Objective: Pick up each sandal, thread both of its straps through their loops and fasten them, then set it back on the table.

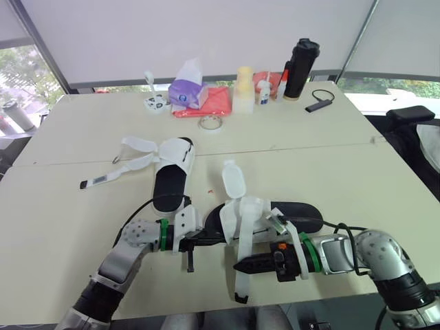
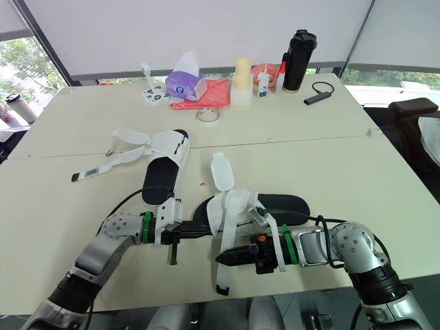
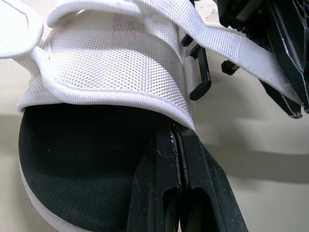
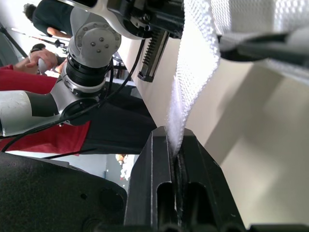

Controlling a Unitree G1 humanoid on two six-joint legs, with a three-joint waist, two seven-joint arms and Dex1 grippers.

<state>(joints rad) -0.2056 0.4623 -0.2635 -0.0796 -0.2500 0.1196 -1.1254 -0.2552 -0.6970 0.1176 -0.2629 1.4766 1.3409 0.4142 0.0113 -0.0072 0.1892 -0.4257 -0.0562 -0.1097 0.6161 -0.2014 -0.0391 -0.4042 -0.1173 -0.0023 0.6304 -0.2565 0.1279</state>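
- Step in hand: strapping of the near sandal (image 1: 295,213). It lies on the worktop (image 1: 357,179) close to the front edge, between the two arms, and is not lifted.
- Left gripper (image 1: 216,238): jaws pressed together at the end of the near sandal. In the left wrist view the tips meet the hem of the white mesh upper above the black insole and appear to pinch it. This steadies the sandal.
- Right gripper (image 1: 239,265): jaws pinching one white strap (image 1: 240,285) partway along. The free end hangs past the jaws toward the front edge of the worktop.
- A black loop (image 3: 200,72) shows at the side of the mesh upper. The pinched strap does not pass through it, so threading is judged not yet done.
- Next move calls for:
  - a firm hold by the left gripper;
  - a grip nearer the strap tip, because the long free end will flop;
  - the tip aligned flat with the loop slot, fed through, folded back and pressed down.
- The far sandal (image 1: 172,180) lies further back, toward the left, its near end right beside the left gripper's body. Its straps lie spread loose on the worktop. It remains to be done.
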